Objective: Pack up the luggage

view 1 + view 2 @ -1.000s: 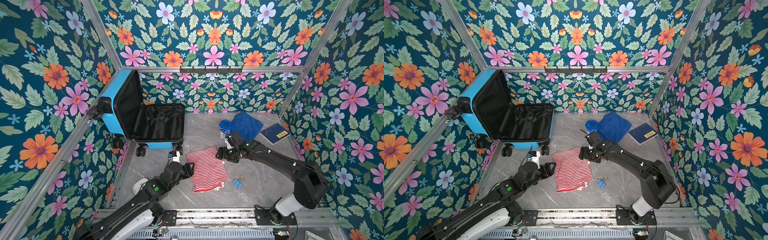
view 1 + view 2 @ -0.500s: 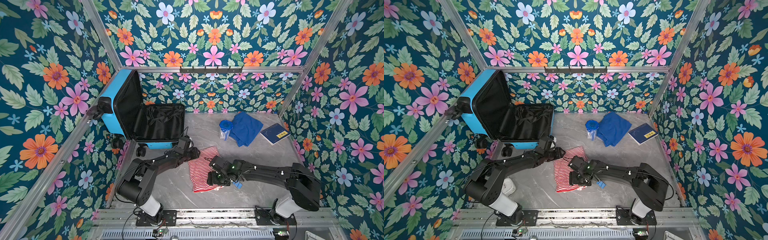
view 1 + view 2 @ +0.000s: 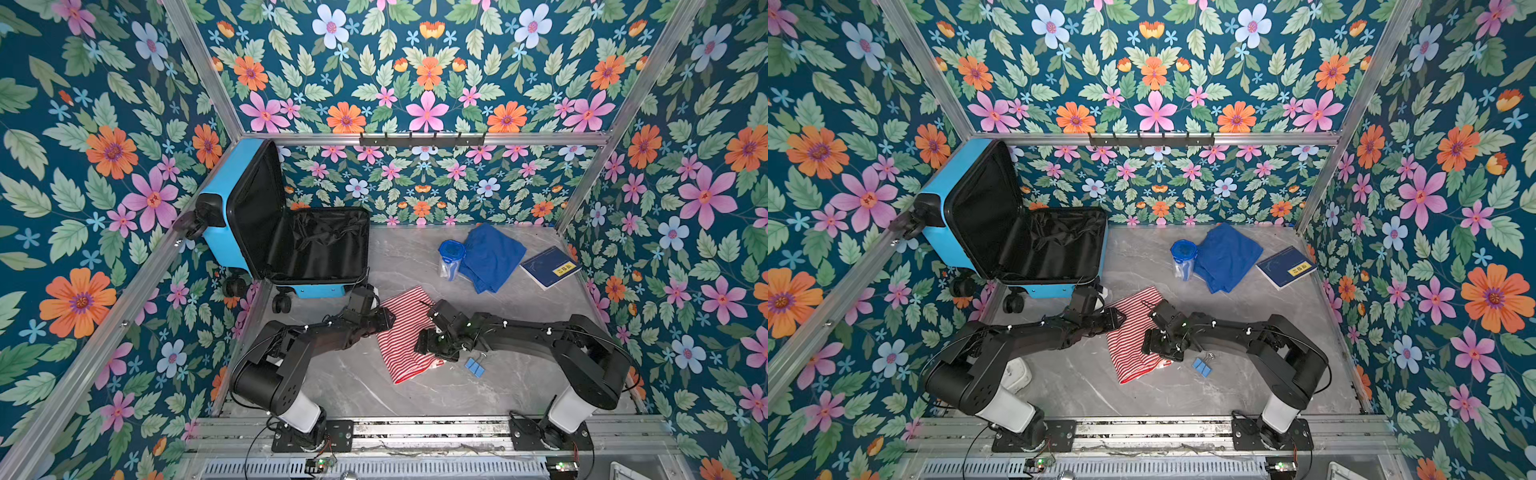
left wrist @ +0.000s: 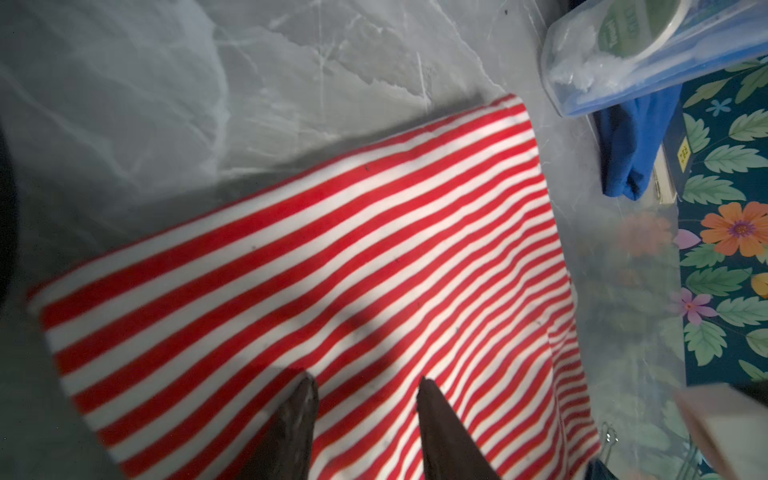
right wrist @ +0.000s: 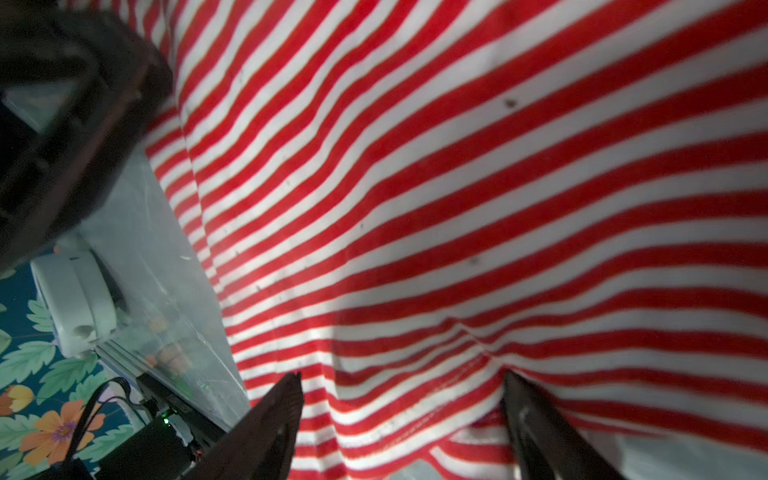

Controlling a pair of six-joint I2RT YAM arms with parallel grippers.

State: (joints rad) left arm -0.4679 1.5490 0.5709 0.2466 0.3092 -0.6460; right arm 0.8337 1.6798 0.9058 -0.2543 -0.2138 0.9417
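At tabletop [image 3: 357, 386] centre, folded red-striped cloth [image 3: 401, 345] lies flat. Left pincer [image 4: 365, 384] part-open over one edge; right pincer [image 5: 401, 378] wide, straddling opposite edge, likely for two-armed lift. Luggage [image 3: 324, 249] rear left, lid [image 3: 249, 208] raised, black interior bare, ready to receive.

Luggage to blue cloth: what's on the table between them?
A blue-lidded clear container, upright beside the blue cloth; otherwise bare tabletop up to the luggage. Both top views show it.
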